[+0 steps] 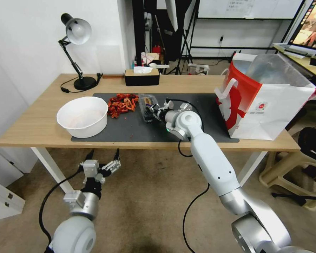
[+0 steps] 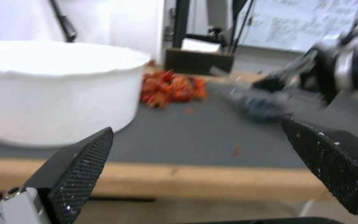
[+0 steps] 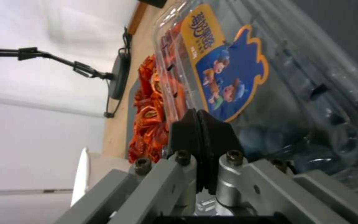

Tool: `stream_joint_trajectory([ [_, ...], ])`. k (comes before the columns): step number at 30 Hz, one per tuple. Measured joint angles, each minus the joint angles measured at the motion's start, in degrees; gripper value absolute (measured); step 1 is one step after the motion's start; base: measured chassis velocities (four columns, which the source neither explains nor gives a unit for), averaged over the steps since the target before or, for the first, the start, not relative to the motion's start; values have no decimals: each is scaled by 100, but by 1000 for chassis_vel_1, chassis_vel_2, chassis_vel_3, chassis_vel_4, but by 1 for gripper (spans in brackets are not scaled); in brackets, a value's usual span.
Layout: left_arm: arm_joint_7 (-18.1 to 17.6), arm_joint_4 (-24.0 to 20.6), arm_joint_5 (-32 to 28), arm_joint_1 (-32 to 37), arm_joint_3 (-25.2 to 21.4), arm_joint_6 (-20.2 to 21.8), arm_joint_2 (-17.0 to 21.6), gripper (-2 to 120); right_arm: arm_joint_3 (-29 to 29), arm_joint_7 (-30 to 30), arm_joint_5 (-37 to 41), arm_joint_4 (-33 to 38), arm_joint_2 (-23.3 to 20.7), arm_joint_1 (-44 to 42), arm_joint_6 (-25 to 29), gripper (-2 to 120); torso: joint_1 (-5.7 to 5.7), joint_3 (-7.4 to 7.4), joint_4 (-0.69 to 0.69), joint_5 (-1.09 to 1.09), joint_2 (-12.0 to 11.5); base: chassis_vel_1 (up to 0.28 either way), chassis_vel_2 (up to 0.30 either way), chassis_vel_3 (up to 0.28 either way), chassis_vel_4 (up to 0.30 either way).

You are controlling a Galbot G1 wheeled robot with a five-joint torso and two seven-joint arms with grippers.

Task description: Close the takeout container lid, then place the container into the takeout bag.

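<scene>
The takeout container [image 1: 146,107], a small clear clamshell with dark berries [image 3: 278,140], lies on the grey mat near the middle of the table. Its lid [image 3: 228,62] carries a blue and yellow label and stands partly raised. My right gripper [image 1: 153,112] reaches in from the right, and its black pads [image 3: 187,127] are pressed together on the lid's clear rim. The takeout bag [image 1: 270,105], red and white with a foil lining, stands open at the table's right end. My left gripper [image 1: 102,162] is held open in front of the table's front edge, its fingers [image 2: 84,161] spread wide and holding nothing.
A large white bowl [image 1: 83,116] sits on the left of the grey mat [image 1: 137,130], with a pile of red-orange pieces [image 1: 122,103] between it and the container. A black desk lamp [image 1: 77,52] and a dark tissue box [image 1: 142,77] stand along the back edge.
</scene>
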Motion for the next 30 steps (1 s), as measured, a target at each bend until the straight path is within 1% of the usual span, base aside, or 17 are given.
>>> stream_joint_trajectory([
  [1, 34, -53, -236, -100, 32, 12, 120, 100, -2, 45, -14, 10, -12, 0, -18, 0, 0, 0, -1, 1, 0, 0, 0, 0, 0],
  [2, 34, -53, -236, -100, 32, 12, 120, 100, -2, 45, -14, 10, -12, 0, -18, 0, 0, 0, -1, 1, 0, 0, 0, 0, 0],
  [5, 61, -276, -997, -404, 135, 198, 468, 100, -14, 171, -30, 66, -52, 2, -65, 0, 0, 0, -1, 1, 0, 0, 0, 0, 0],
  [6, 61, -276, -997, -404, 135, 198, 468, 100, -14, 171, -30, 66, -52, 2, -65, 0, 0, 0, -1, 1, 0, 0, 0, 0, 0],
  [8, 45, -445, -1727, -637, 211, 365, 707, 100, -23, 195, -24, 101, -88, 2, -97, 0, 0, 0, -1, 0, 0, 0, 0, 0, 0],
  [9, 45, -445, -1727, -637, 211, 365, 707, 100, -23, 195, -24, 101, -88, 2, -97, 0, 0, 0, -1, 0, 0, 0, 0, 0, 0],
  [12, -70, -594, -2633, -978, 282, 578, 985, 100, -20, 241, 9, 121, -124, -1, -160, 0, 0, 0, -1, 0, 0, 0, 0, 0, 0],
  [13, -70, -594, -2633, -978, 282, 578, 985, 100, -20, 241, 9, 121, -124, -1, -160, 0, 0, 0, -1, 0, 0, 0, 0, 0, 0],
  [15, -245, -596, -3185, -1264, 322, 749, 1161, 100, -15, 284, 35, 135, -141, -11, -212, 0, 0, 0, -1, 0, 0, 0, 0, 0, 0],
  [16, -304, -580, -3428, -1400, 322, 867, 1232, 100, -15, 299, 39, 142, -145, -14, -229, 0, 0, 0, -1, 1, 0, 0, 0, 0, 0],
  [17, -304, -580, -3428, -1400, 322, 867, 1232, 100, -15, 299, 39, 142, -145, -14, -229, 0, 0, 0, -1, 1, 0, 0, 0, 0, 0],
  [20, -519, -443, -4297, -1984, 380, 1073, 1422, 100, -15, 346, 53, 144, -152, -14, -274, 0, 0, 0, 0, 0, 0, 0, 0, 0, 0],
  [21, -519, -443, -4297, -1984, 380, 1073, 1422, 100, -15, 346, 53, 144, -152, -14, -274, 0, 0, 0, 0, 0, 0, 0, 0, 0, 0],
  [25, -581, -93, -5022, -2866, 550, 1147, 1556, 100, -34, 361, 64, 147, -177, 10, -286, 0, 0, 0, -3, 0, 0, 0, 0, 0, 0],
  [26, -581, -93, -5022, -2866, 550, 1147, 1556, 100, -34, 361, 64, 147, -177, 10, -286, 0, 0, 0, -3, 0, 0, 0, 0, 0, 0],
  [28, -589, 104, -5354, -3162, 571, 1222, 1596, 100, -81, 368, 76, 129, -159, 52, -297, 0, 1, 0, -4, 0, 0, 0, 0, 0, 0],
  [30, -585, 210, -5521, -3278, 571, 1261, 1609, 100, -129, 368, 81, 96, -128, 86, -309, 0, 1, 1, 0, 0, 0, 0, 0, 0, 0],
])
